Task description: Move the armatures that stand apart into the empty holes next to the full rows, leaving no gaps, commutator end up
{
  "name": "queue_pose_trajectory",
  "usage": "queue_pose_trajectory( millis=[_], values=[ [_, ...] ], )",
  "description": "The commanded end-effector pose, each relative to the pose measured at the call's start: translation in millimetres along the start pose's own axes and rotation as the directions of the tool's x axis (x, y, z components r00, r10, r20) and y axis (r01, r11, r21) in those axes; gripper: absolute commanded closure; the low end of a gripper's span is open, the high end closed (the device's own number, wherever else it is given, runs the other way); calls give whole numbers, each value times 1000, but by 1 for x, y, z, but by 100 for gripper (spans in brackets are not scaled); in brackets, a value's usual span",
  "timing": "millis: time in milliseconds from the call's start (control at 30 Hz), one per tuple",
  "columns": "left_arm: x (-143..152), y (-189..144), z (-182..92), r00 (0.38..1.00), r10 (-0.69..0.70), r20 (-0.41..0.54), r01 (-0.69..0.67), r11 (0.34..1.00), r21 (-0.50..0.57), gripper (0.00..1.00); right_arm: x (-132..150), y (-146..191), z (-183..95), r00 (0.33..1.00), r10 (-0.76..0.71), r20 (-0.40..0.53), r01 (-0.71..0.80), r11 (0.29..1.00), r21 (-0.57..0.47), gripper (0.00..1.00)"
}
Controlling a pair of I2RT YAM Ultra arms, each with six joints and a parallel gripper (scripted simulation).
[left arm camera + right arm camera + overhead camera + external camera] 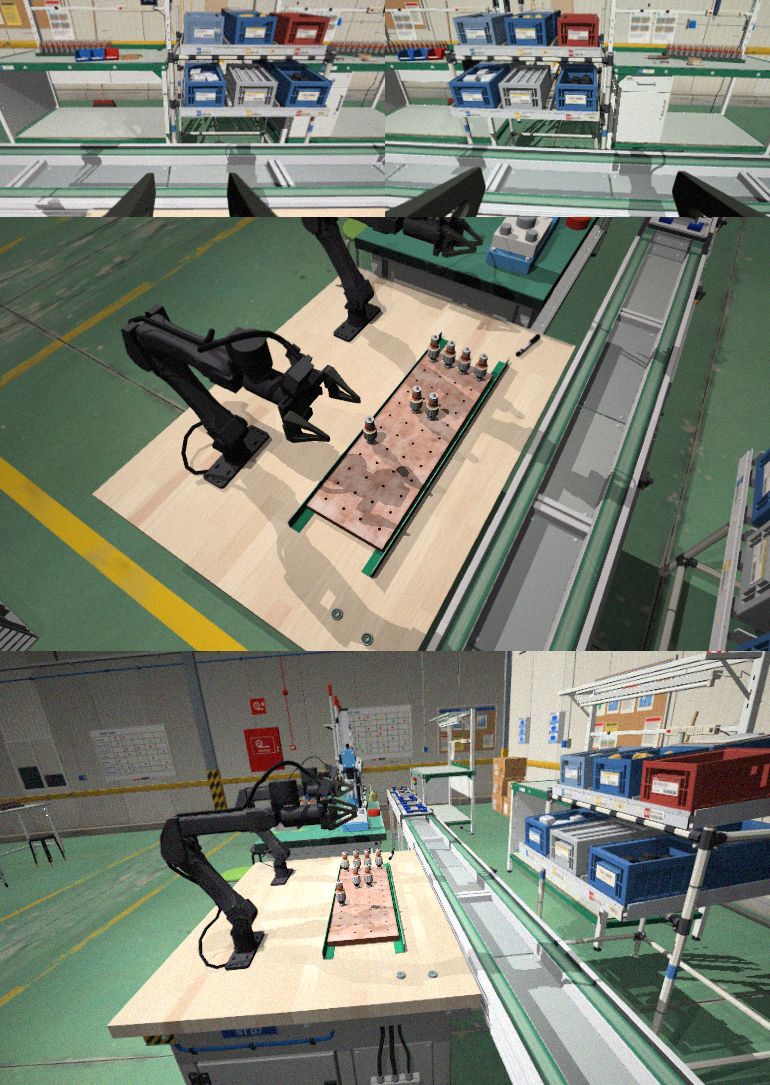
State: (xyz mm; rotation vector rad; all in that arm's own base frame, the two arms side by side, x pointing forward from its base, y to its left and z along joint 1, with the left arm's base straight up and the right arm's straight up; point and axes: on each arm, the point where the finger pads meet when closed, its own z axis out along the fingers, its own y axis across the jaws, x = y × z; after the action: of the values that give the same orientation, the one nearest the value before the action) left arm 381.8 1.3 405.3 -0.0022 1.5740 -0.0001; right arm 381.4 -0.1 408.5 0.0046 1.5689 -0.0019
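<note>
The pink board (372, 481) (362, 928) lies between two green rails. Several armatures (464, 360) (367, 858) stand upright in a row across its far end. A pair of armatures (415, 400) (356, 876) stands side by side nearer, with empty holes between it and that row. A lone armature (369, 429) (340, 893) stands upright by the rail on the arms' side. My left gripper (477, 246) (191, 182) is partly open, empty, raised beyond the board's far end. My right gripper (344, 419) (578, 179) is wide open, empty, raised beside the board near the lone armature.
A black marker (527, 345) lies past the board's far corner. Two small rings (337, 613) (367, 638) lie near the table's front edge. The conveyor (574, 470) (501, 931) runs along the table's side opposite the arms. A green bench adjoins the far end.
</note>
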Motion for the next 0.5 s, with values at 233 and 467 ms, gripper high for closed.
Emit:
queue_pose_trajectory(
  millis=[233,467],
  values=[
    [8,-24,10,997,12,-78,-7,998,67,62,-25,0,-8,999,11,50,-11,1000,4,0],
    [34,-44,24,981,16,-191,3,995,100,62,-25,0,-8,999,11,50,-11,1000,4,0]
  ],
)
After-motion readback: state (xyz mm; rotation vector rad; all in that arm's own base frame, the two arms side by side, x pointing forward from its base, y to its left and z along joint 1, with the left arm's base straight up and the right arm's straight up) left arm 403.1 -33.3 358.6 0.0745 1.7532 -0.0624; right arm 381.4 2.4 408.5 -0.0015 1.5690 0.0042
